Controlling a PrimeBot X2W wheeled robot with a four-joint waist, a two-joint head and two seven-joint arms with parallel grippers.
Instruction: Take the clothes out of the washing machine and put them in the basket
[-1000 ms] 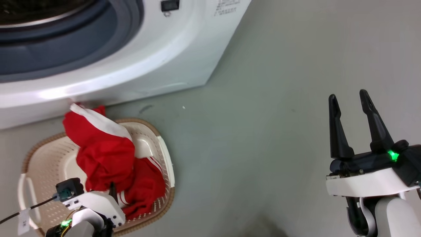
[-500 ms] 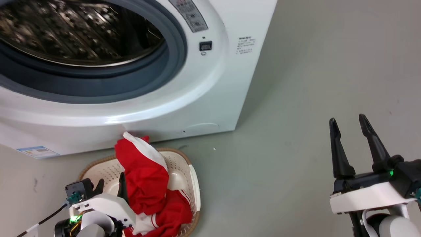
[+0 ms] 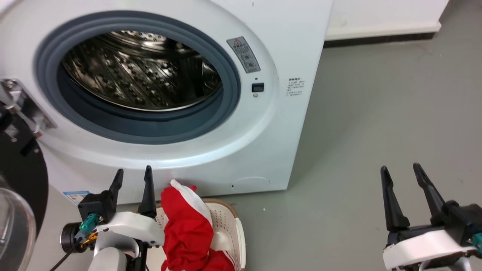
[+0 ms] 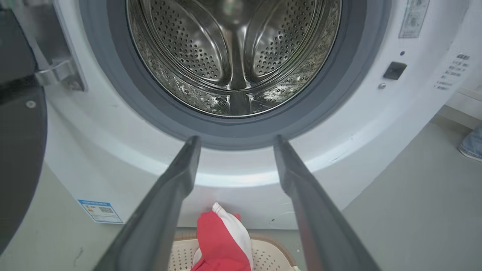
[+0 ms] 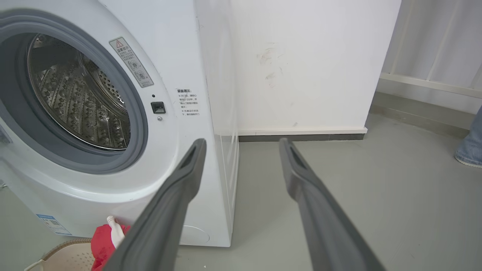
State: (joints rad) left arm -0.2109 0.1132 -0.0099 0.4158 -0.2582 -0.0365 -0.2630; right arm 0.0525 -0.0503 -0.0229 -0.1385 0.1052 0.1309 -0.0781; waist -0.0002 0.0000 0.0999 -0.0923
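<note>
While both grippers hang low before the robot, each holds nothing. The left gripper [image 3: 133,170] sits at the lower left of the head view, its two dark fingers apart and pointing up toward the machine front. The right gripper [image 3: 400,167] sits at the lower right over the grey floor [image 3: 376,113], its fingers likewise spread, well apart from every task item.

Just beside the left gripper, on its right, stands the basket [image 3: 225,216]. The clothes [image 3: 186,229] lie in it: a red bundle with a white panel, heaped up so that its peak rises above the brown rim and comes close to the machine's lower front. In the left wrist view the bundle shows low down between the two spread fingers.

Directly behind the basket is the washing machine [image 3: 286,131]. Its door [image 3: 19,177] is swung open to the left on its hinge. The grey seal rings the porthole, and the perforated steel drum [image 3: 139,75] is visible through it. A warning sticker [image 3: 244,54] sits right of the seal.

Beyond the machine runs a white wall [image 5: 308,56] with a dark skirting. A person's trouser leg and shoe [image 5: 470,150] show at the far right.
</note>
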